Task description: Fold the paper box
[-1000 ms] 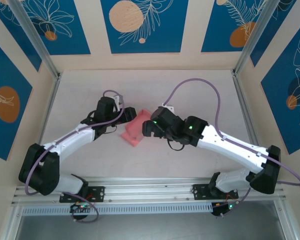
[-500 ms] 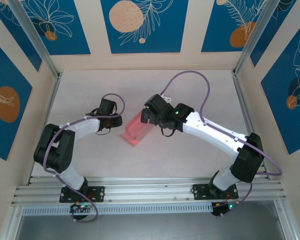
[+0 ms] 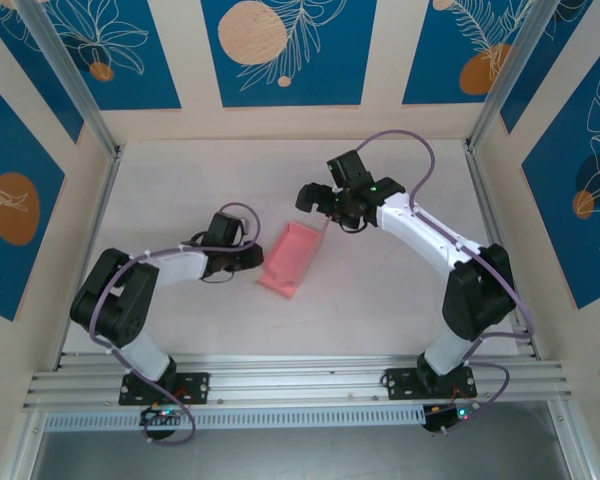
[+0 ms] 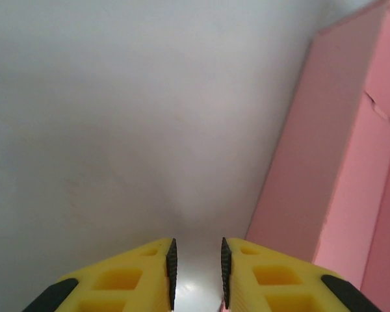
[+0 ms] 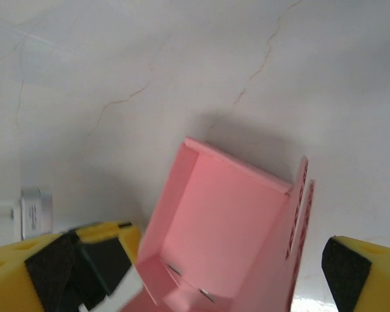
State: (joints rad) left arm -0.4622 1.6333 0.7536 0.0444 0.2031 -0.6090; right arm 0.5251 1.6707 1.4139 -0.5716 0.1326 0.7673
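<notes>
Here, open-topped paper box [image 3: 291,258] on table [image 3: 180,175]

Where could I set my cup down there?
Bare table along the back wall, in the far left corner, and between paper box and near rail. Crowded around the box: left claw and right claw close by.

The left arm [image 3: 165,268] and right arm [image 3: 420,232] are white shells with black joints. A purple cable [image 3: 393,139] loops from each. A green light [image 3: 374,184] glows at 1 o'clock. The left gripper [image 4: 197,253] has hollowed yellow fingers [image 4: 127,286] with ribbed black pads [image 4: 171,270].
</notes>
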